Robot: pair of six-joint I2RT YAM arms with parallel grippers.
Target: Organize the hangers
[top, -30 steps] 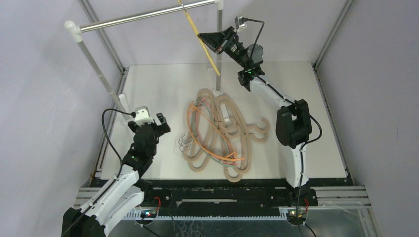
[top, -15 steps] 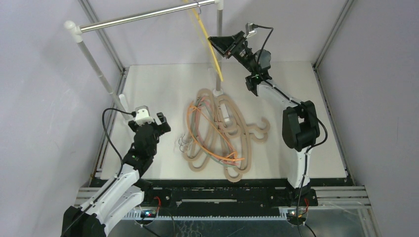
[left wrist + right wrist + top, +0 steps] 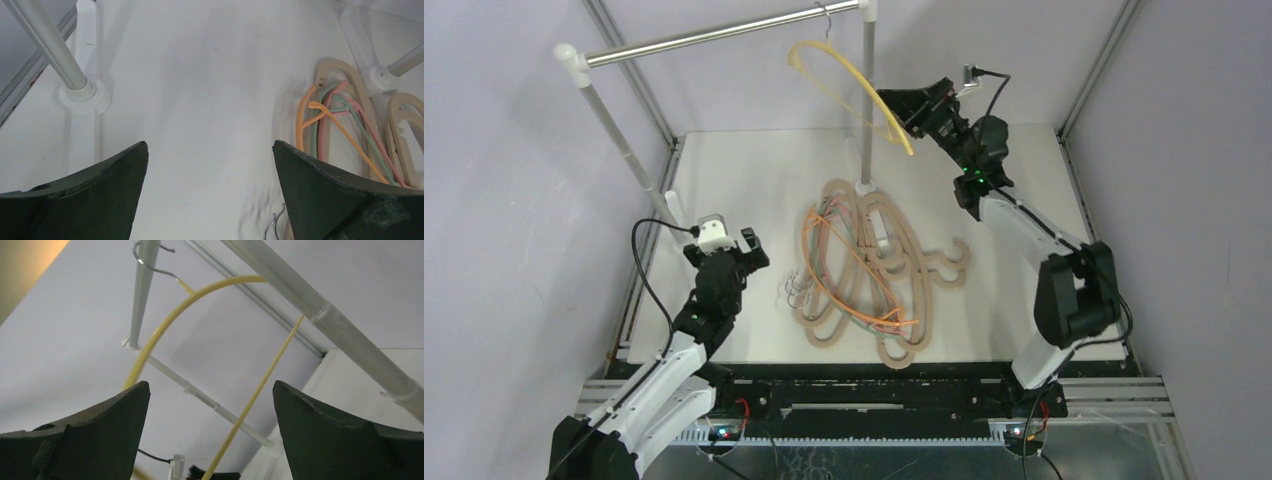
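Observation:
A yellow hanger [image 3: 902,135] hangs by its wire hook [image 3: 145,262] on the silver rail [image 3: 724,32] and looks blurred by swinging. My right gripper [image 3: 889,108] stands open just right of it, holding nothing. In the right wrist view the hanger's thin bar [image 3: 260,390] runs beyond the gap between the fingers. The other hangers lie in a pile on the table: thick tan ones [image 3: 894,260] with orange [image 3: 320,107], green and pink [image 3: 325,132] thin ones tangled in. My left gripper [image 3: 724,248] hovers open and empty left of the pile.
The rail rests on two white posts [image 3: 614,130] [image 3: 866,90]; the left post's foot [image 3: 82,92] is just ahead of my left gripper. Wire hooks [image 3: 796,290] stick out at the pile's left edge. Purple walls enclose the white table [image 3: 734,180].
My right gripper opened, let go of the yellow hanger and drew back to the right. The hanger turned and swings from the rail. The left arm has not moved.

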